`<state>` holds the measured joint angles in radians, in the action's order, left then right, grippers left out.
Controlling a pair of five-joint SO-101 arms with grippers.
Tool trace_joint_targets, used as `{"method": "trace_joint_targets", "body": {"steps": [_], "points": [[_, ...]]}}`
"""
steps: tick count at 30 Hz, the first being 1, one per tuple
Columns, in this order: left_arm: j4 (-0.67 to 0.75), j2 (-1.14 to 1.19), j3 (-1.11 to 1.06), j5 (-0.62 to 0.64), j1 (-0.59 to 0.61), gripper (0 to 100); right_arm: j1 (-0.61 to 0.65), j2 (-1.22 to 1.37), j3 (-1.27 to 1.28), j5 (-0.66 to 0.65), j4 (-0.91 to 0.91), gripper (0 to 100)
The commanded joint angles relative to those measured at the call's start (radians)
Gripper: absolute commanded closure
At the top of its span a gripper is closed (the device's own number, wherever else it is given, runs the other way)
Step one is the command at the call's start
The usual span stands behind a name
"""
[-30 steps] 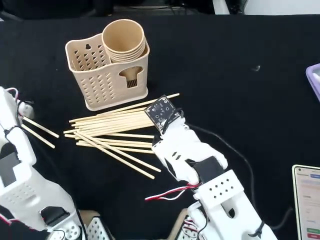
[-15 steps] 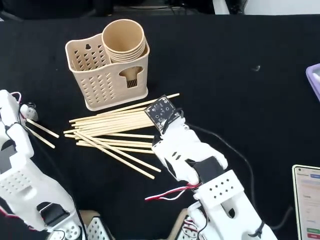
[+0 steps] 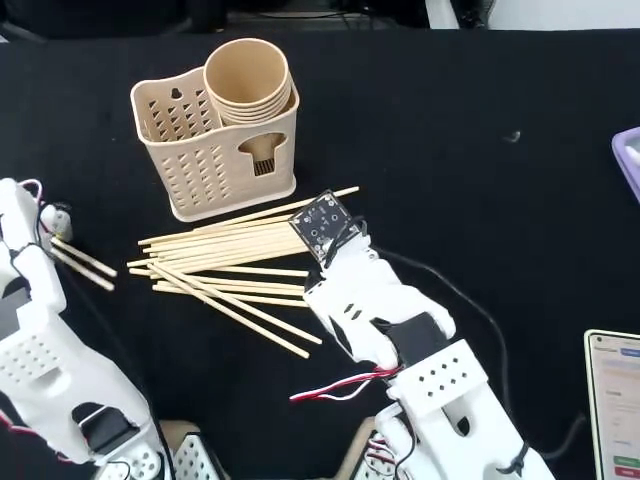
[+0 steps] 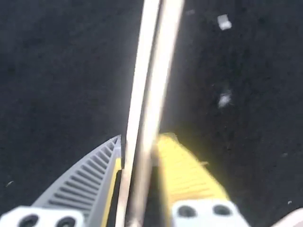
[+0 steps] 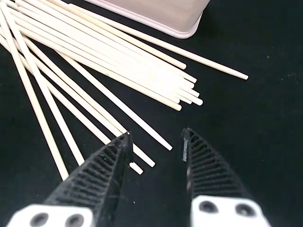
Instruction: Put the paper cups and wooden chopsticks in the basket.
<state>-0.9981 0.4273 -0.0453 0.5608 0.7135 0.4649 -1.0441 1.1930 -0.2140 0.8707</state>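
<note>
A robotics lab bench, by the black-covered table point(image 3: 480, 100), loose-wired white arm point(image 3: 380, 300) and device screen point(image 3: 612, 400).

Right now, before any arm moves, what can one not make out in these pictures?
1. High view: tips of the right pincer, under its wrist board.
2. High view: one end of the two chopsticks, under the left arm.
3. Left wrist view: those chopsticks in the left pincer, blurred, too near the lens.
4. High view: lower parts of the paper cups, behind the basket wall.
</note>
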Motion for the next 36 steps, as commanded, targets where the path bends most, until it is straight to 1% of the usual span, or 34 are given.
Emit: {"method": "trace_joint_targets", "body": {"steps": [1,2,7,11,14,18,21,24,27,29,32,34,36], "points": [[0.020,0.002,-0.002,0.006,0.058,96,0.008,-0.025,-0.005,-0.005,-0.021,82.5],[0.020,-0.006,-0.001,0.003,0.062,97,0.008,-0.025,-0.005,-0.005,-0.021,82.5],[0.015,-0.089,-0.010,0.000,0.085,97,0.008,-0.025,-0.005,-0.005,-0.021,82.5],[-0.078,-0.212,-0.010,-0.009,0.097,97,0.008,-0.025,-0.005,-0.005,-0.021,82.5],[-0.130,-0.328,-0.013,-0.054,0.090,97,0.008,-0.025,-0.005,-0.005,-0.021,82.5],[-0.130,-0.496,0.016,-0.063,0.062,97,0.008,-0.025,-0.005,-0.005,-0.021,82.5],[-0.143,-0.660,0.068,-0.054,0.050,97,0.005,-0.025,-0.005,-0.005,-0.021,82.5],[-0.130,-0.827,0.097,0.002,0.012,97,0.005,-0.025,-0.005,-0.005,-0.021,82.5],[-0.052,-0.965,0.097,0.009,-0.082,97,0.003,-0.025,-0.005,-0.005,-0.021,82.5],[0.048,-1.026,0.076,0.008,-0.157,97,0.003,-0.025,-0.005,-0.005,-0.021,82.5],[0.218,-1.083,0.025,0.005,-0.239,97,0.003,-0.025,-0.004,-0.005,-0.021,82.5],[0.330,-1.091,-0.025,-0.041,-0.291,97,0.003,-0.025,-0.004,-0.005,-0.021,82.5],[0.440,-1.091,-0.088,-0.149,-0.344,97,0.003,-0.025,-0.004,-0.005,-0.021,82.5]]}}
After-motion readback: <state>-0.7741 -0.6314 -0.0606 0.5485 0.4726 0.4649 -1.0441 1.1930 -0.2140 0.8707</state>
